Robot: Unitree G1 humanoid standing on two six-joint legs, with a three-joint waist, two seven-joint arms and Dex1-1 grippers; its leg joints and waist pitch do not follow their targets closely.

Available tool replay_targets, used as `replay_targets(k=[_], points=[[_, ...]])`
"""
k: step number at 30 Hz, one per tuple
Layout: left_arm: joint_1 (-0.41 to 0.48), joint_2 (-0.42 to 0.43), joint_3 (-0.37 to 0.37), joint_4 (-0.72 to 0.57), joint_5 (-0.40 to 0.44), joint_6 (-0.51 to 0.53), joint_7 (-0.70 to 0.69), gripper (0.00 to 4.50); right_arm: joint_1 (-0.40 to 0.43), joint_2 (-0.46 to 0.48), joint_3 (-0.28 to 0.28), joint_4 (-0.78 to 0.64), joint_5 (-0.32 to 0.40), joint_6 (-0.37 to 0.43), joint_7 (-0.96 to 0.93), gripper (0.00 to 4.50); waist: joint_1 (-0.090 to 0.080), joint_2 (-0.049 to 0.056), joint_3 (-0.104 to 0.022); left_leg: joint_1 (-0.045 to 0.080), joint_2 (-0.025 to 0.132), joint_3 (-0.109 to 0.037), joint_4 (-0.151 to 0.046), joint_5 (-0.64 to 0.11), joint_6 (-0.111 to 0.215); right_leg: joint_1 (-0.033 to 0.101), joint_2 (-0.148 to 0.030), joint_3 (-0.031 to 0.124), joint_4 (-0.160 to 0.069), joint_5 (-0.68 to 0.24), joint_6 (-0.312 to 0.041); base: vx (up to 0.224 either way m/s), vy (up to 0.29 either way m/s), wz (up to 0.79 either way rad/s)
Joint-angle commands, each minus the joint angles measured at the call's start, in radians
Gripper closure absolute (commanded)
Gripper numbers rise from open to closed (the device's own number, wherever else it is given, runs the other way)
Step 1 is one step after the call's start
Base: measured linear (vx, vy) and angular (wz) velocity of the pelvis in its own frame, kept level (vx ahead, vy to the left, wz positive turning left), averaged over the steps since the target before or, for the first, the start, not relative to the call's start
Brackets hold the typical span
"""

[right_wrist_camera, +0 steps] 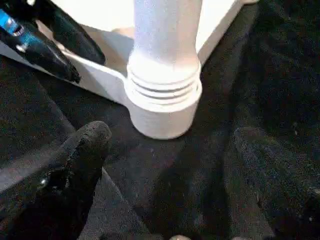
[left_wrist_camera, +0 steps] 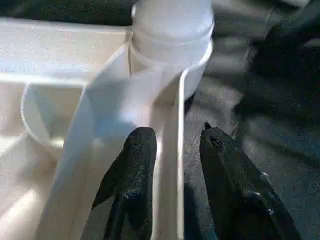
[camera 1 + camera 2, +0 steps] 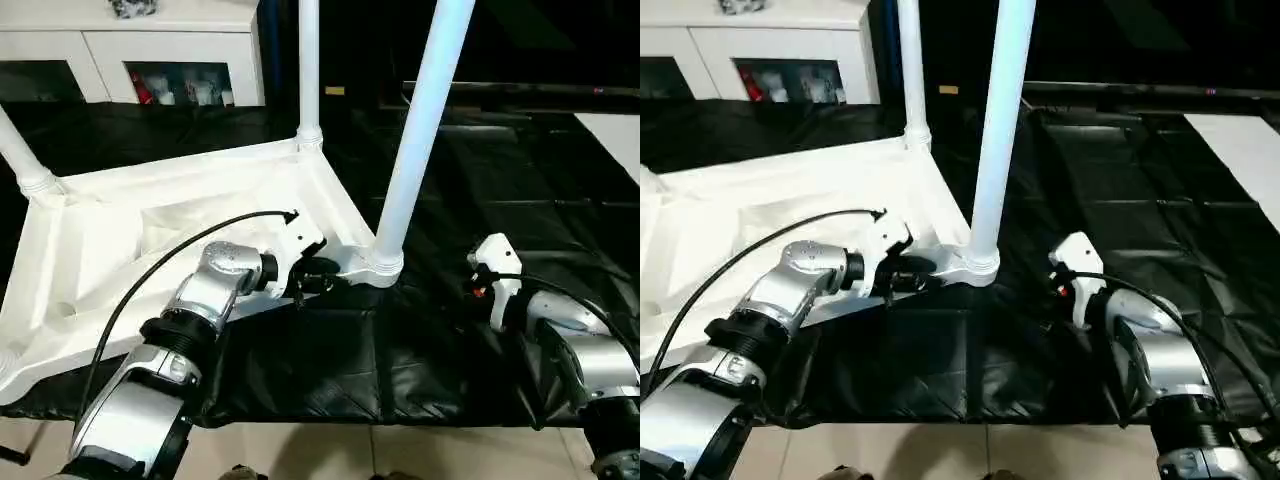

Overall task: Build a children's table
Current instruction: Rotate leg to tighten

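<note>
Nearest, two silver forearms reaching out over a black-covered work table (image 3: 440, 350), its sheet glossy, creased and marked in squares. On the right, the right gripper (image 1: 170, 165) hovering just short of the near corner socket (image 1: 162, 107), fingers spread wide with nothing between them. On the left, the left gripper (image 2: 172, 145) parted, one black finger (image 2: 135, 165) inside the thin upright edge wall of the white tabletop (image 3: 150, 250) and the other outside it, straddling the rim close to that same socket; contact with the rim not clear. Tabletop lying upside down on the left part of the black sheet, ribbed hollow underside up, long axis running from near left toward far right. Smooth white plastic, rounded sockets at the corners. From the near corner socket, a long white tubular leg (image 3: 420, 120) standing upward, leaning slightly right, its flared, ringed end seated in the socket. Farther back, a second leg (image 3: 309, 60) upright in the far corner, and a third (image 3: 20, 150) slanting at the left edge. Beyond, a white cabinet (image 3: 150, 50) with glass doors against the wall.
</note>
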Motion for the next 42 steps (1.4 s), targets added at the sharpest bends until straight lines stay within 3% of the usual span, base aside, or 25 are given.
replay_targets(k=[1,6,7,10,17,18,21,22,23,24,26,27,28,29,30,32,35,37,39,41,42], points=[[-0.026,0.012,-0.021,0.041,0.044,-0.015,0.046,2.85,-0.007,-0.001,0.011,-0.011,-0.015,-0.02,-0.016,0.07,0.001,-0.002,-0.075,0.008,0.014,-0.015,-0.059,-0.216,0.064,0.063,-0.044,0.034,-0.084,-0.212,-0.22,0.0,0.0,0.0],[-0.046,0.031,-0.012,0.068,0.04,-0.001,0.056,2.85,-0.006,0.009,0.019,-0.015,-0.013,-0.022,-0.022,0.07,-0.002,-0.001,-0.072,0.009,0.013,-0.015,-0.06,-0.232,0.065,0.061,-0.046,0.032,-0.094,-0.286,-0.207,0.0,0.0,0.0],[-0.047,0.034,-0.008,0.068,0.038,0.006,0.046,3.22,-0.006,0.01,0.021,-0.015,-0.013,-0.023,-0.019,0.0,-0.003,0.0,-0.071,0.007,0.013,-0.016,-0.061,-0.232,0.065,0.062,-0.047,0.031,-0.093,-0.291,-0.205,0.0,0.0,0.0],[-0.043,0.043,-0.011,0.059,0.031,0.023,-0.003,3.28,-0.009,0.014,0.026,-0.011,-0.015,-0.025,-0.017,0.0,-0.006,0.0,-0.07,0.008,0.014,-0.017,-0.062,-0.24,0.064,0.06,-0.047,0.031,-0.095,-0.306,-0.203,0.0,0.0,0.0],[-0.037,0.06,-0.006,0.055,0.006,0.027,-0.067,3.75,-0.025,0.023,0.034,-0.001,-0.013,-0.034,-0.006,0.0,-0.005,-0.001,-0.073,0.009,0.017,-0.016,-0.061,-0.22,0.069,0.058,-0.048,0.034,-0.089,-0.266,-0.222,0.0,0.0,0.0],[-0.035,0.062,-0.002,0.054,-0.001,0.025,-0.075,3.98,-0.029,0.025,0.037,0.001,-0.012,-0.038,0.0,0.0,-0.003,-0.004,-0.074,0.007,0.017,-0.016,-0.061,-0.208,0.074,0.06,-0.049,0.034,-0.083,-0.24,-0.231,0.0,0.0,0.0],[-0.03,0.066,0.003,0.052,-0.011,0.021,-0.09,4.04,-0.037,0.029,0.043,0.006,-0.007,-0.044,0.006,0.0,-0.001,-0.004,-0.075,0.006,0.017,-0.014,-0.059,-0.191,0.081,0.06,-0.05,0.035,-0.08,-0.209,-0.239,0.0,0.0,0.0],[-0.024,0.07,0.0,0.048,-0.011,0.014,-0.106,4.17,-0.046,0.033,0.046,0.009,-0.002,-0.047,0.015,0.0,-0.001,-0.016,-0.074,0.005,0.017,-0.013,-0.059,-0.187,0.085,0.061,-0.05,0.035,-0.079,-0.211,-0.239,0.0,0.0,0.0],[-0.023,0.071,-0.001,0.047,-0.011,0.012,-0.109,4.41,-0.047,0.034,0.047,0.009,-0.001,-0.048,0.016,0.0,0.001,-0.011,-0.074,0.006,0.018,-0.014,-0.06,-0.186,0.085,0.061,-0.052,0.035,-0.078,-0.218,-0.24,0.0,0.0,0.0],[-0.019,0.073,-0.003,0.045,-0.009,0.008,-0.114,4.44,-0.051,0.036,0.048,0.011,0.001,-0.049,0.021,0.0,0.0,-0.009,-0.073,0.007,0.019,-0.014,-0.06,-0.189,0.084,0.059,-0.052,0.035,-0.081,-0.23,-0.236,0.0,0.0,0.0],[-0.005,0.08,-0.008,0.033,-0.013,-0.023,-0.146,4.45,-0.075,0.048,0.058,0.034,-0.006,-0.07,0.027,0.0,0.002,-0.025,-0.073,0.006,0.019,-0.012,-0.06,-0.183,0.087,0.06,-0.053,0.036,-0.08,-0.241,-0.228,0.0,0.0,0.0],[-0.005,0.08,-0.008,0.033,-0.013,-0.023,-0.146,4.47,-0.075,0.048,0.058,0.034,-0.006,-0.07,0.027,0.0,0.003,-0.02,-0.073,0.005,0.021,-0.015,-0.06,-0.181,0.086,0.059,-0.056,0.036,-0.078,-0.245,-0.228,0.0,0.0,0.0],[0.007,0.085,-0.005,0.018,-0.029,-0.032,-0.177,4.47,-0.092,0.056,0.062,0.046,-0.003,-0.074,0.036,0.0,0.002,-0.026,-0.071,0.007,0.019,-0.013,-0.061,-0.186,0.082,0.057,-0.055,0.036,-0.082,-0.27,-0.218,0.0,0.0,0.0],[0.01,0.087,-0.006,0.015,-0.031,-0.039,-0.183,4.47,-0.094,0.057,0.063,0.048,-0.002,-0.075,0.038,0.0,0.001,-0.023,-0.07,0.006,0.02,-0.012,-0.062,-0.184,0.081,0.056,-0.055,0.037,-0.083,-0.285,-0.211,0.0,0.0,0.0],[0.025,0.098,-0.009,-0.006,-0.044,-0.071,-0.224,4.47,-0.107,0.06,0.07,0.056,0.001,-0.077,0.054,0.0,0.002,-0.033,-0.07,0.008,0.02,-0.011,-0.061,-0.184,0.082,0.055,-0.055,0.038,-0.084,-0.289,-0.207,0.0,0.0,0.0],[0.04,0.116,-0.018,-0.019,-0.047,-0.086,-0.258,4.47,-0.12,0.057,0.089,0.068,-0.003,-0.084,0.091,0.0,0.003,-0.026,-0.07,0.009,0.022,-0.012,-0.062,-0.181,0.08,0.052,-0.056,0.039,-0.081,-0.295,-0.205,0.0,0.0,0.0],[0.062,0.138,-0.027,-0.036,-0.056,-0.119,-0.308,4.47,-0.142,0.057,0.119,0.102,-0.028,-0.103,0.121,0.0,0.005,-0.025,-0.068,0.009,0.025,-0.011,-0.064,-0.188,0.074,0.051,-0.056,0.04,-0.08,-0.302,-0.201,0.0,0.0,0.0],[0.07,0.148,-0.032,-0.048,-0.056,-0.116,-0.327,4.47,-0.158,0.061,0.133,0.124,-0.044,-0.114,0.126,0.0,0.006,-0.031,-0.068,0.011,0.026,-0.009,-0.065,-0.189,0.068,0.048,-0.055,0.041,-0.08,-0.302,-0.206,0.0,0.0,0.0],[0.08,0.162,-0.041,-0.06,-0.05,-0.119,-0.342,4.47,-0.183,0.065,0.158,0.162,-0.075,-0.141,0.133,0.0,0.008,-0.028,-0.069,0.011,0.027,-0.011,-0.065,-0.189,0.062,0.048,-0.058,0.04,-0.076,-0.302,-0.208,0.0,0.0,0.0],[0.084,0.17,-0.043,-0.065,-0.049,-0.123,-0.352,4.47,-0.206,0.078,0.169,0.195,-0.08,-0.155,0.147,0.0,0.007,-0.034,-0.068,0.01,0.026,-0.009,-0.065,-0.189,0.06,0.049,-0.058,0.042,-0.076,-0.303,-0.202,0.0,0.0,0.0],[0.085,0.172,-0.044,-0.066,-0.048,-0.124,-0.355,4.47,-0.213,0.083,0.171,0.205,-0.078,-0.156,0.152,0.0,0.009,-0.031,-0.069,0.011,0.027,-0.01,-0.066,-0.189,0.058,0.048,-0.058,0.042,-0.076,-0.298,-0.205,0.0,0.0,0.0]])
